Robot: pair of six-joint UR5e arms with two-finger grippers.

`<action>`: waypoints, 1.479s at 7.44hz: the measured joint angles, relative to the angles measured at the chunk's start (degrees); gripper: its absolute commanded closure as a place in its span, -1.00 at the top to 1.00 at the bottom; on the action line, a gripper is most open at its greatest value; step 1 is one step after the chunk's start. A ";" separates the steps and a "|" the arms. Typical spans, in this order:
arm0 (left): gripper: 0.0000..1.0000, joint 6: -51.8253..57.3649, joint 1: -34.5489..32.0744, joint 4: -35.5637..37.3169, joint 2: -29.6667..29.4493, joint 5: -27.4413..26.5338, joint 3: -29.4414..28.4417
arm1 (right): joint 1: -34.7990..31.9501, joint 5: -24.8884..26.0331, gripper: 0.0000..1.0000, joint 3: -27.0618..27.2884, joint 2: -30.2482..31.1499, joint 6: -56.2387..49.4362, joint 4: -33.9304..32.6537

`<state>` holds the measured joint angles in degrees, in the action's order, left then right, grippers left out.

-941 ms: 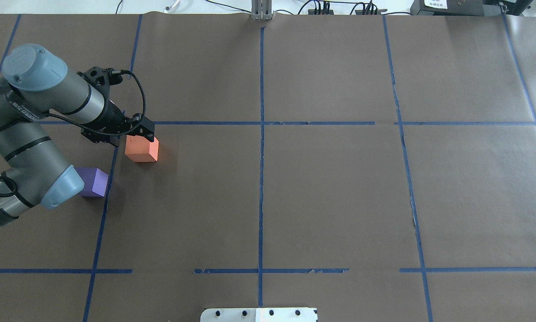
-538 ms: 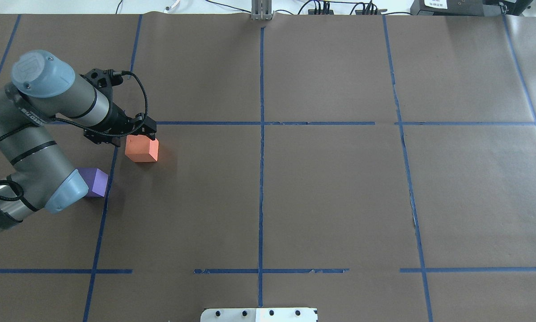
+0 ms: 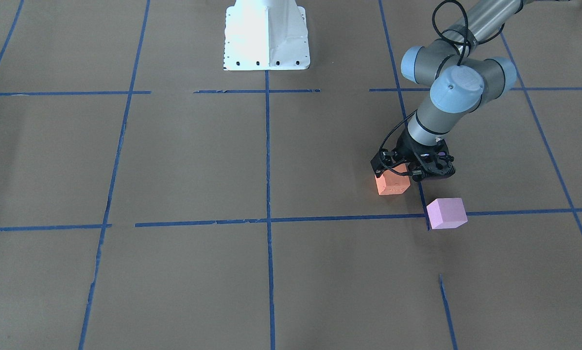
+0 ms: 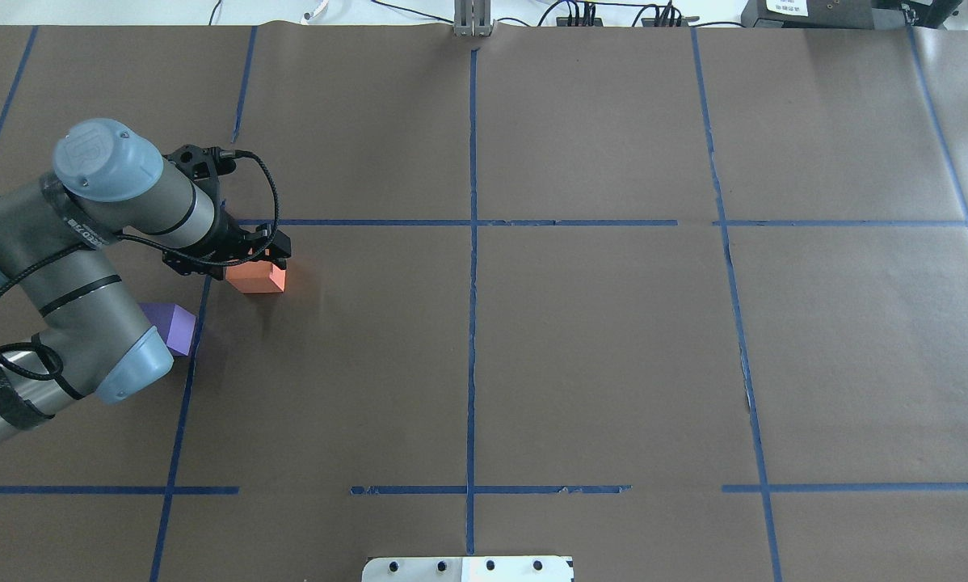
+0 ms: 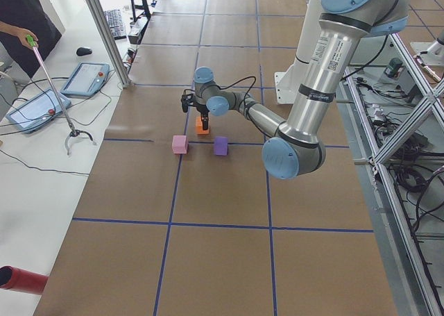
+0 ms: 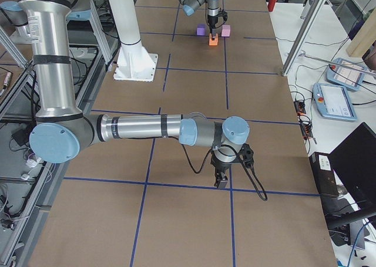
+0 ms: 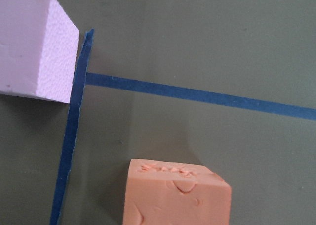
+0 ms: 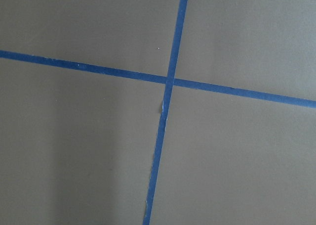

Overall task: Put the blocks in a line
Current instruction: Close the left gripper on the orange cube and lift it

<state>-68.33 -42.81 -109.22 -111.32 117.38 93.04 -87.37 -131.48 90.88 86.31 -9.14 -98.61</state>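
Flanking orange block (image 3: 393,184) beneath left pincer (image 3: 402,170): pink block (image 3: 446,213), violet block (image 4: 180,327).

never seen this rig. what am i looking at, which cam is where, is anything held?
Two robot arms share a table covered in brown paper with blue tape lines. One camera looks down from behind the robot, one faces it, one sits at each table end, and one rides on each wrist.

Three small cubes lie on the paper: an orange block, a pink block and a blue-violet block.

The left tool is down at the orange block. Whether it grips the block is unclear. The right tool points down at the paper far from the blocks, and its wrist camera sees only a tape crossing.
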 measured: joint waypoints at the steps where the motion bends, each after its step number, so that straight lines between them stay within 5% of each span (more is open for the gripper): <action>1: 0.98 0.27 0.16 -0.02 -0.24 -0.03 -0.38 | 0.00 0.00 1.00 0.00 0.00 0.00 0.00; 8: 0.81 3.38 0.18 0.00 -0.97 -1.62 -1.91 | 0.00 0.00 1.00 0.00 0.00 0.00 0.00; 11: 0.28 4.83 0.18 0.06 -1.09 -1.70 -1.89 | 0.00 0.00 1.00 0.00 0.00 0.00 0.00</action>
<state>-63.51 -42.63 -109.16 -112.41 115.68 91.15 -87.36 -131.48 90.88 86.31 -9.14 -98.61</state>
